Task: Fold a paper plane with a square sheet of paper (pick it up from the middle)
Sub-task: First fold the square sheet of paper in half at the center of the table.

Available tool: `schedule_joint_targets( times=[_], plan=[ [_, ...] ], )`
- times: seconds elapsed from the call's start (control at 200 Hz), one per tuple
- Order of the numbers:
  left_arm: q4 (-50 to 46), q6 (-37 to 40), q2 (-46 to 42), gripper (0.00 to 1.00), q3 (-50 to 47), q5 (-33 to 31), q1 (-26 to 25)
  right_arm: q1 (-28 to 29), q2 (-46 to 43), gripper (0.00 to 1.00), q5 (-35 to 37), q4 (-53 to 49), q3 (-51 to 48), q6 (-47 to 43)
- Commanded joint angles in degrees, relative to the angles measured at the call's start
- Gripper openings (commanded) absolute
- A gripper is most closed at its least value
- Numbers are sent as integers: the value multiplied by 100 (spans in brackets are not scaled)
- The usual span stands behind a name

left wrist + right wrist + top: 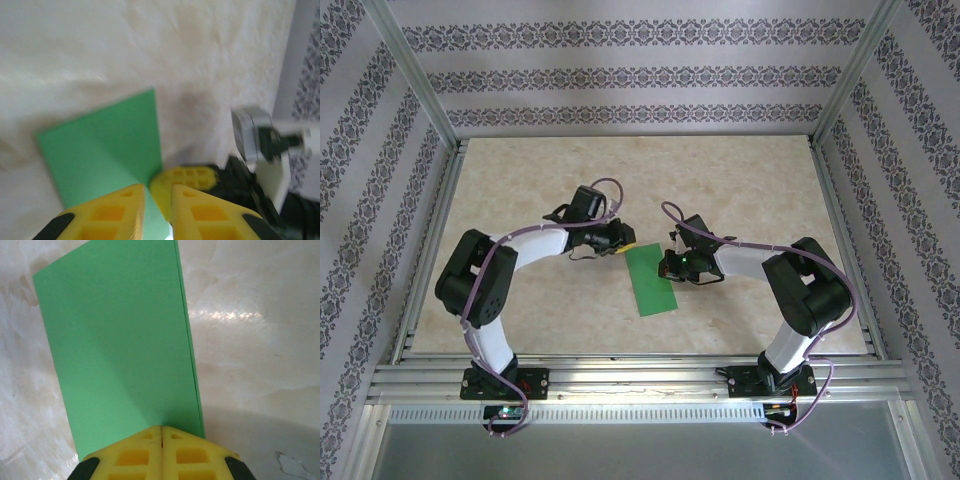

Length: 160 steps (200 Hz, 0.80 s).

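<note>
Top external: square sheet of paper (pixel 651 281), folded into a strip, lies flat mid-desk (pixel 740 190), long axis running 11 to 5 o'clock. Right end effector (pixel 668 267) is closed, tips at its 3 o'clock edge. Left end effector (pixel 624 248) is narrowly parted at its 11 o'clock corner.

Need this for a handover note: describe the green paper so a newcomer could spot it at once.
Start at the beige marbled table, then go to its middle, between the left arm and the right arm. There lies the square sheet of paper, folded into a narrow rectangle. It is the only bright green thing against black-and-white arms and pale stone.
</note>
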Motion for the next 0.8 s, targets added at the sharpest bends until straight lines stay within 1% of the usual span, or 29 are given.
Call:
schedule_joint_targets(
  times=[0.0, 0.11, 0.245, 0.38, 0.46, 0.6, 0.794],
  plan=[
    [283, -99, -86, 17, -396, 185, -363, -38, 153, 0, 301, -773, -296, 84],
    [677, -262, 24, 12, -661, 188, -636, -38, 134, 0, 314, -751, -322, 94],
    [1182, -468, 261, 6, -1061, 146, -736, -42, 100, 0, 323, -742, -366, 112],
    [1360, -459, 374, 5, -1390, 39, -731, -38, 64, 0, 353, -733, -410, 122],
    [1299, -354, 341, 6, -1534, -21, -736, -38, 80, 0, 354, -735, -419, 121],
    [944, -101, 91, 9, -1501, -81, -735, -33, 68, 0, 354, -733, -418, 138],
    [654, -103, -474, 10, -1271, 25, -852, -29, 31, 0, 380, -768, -397, 138]
  ],
)
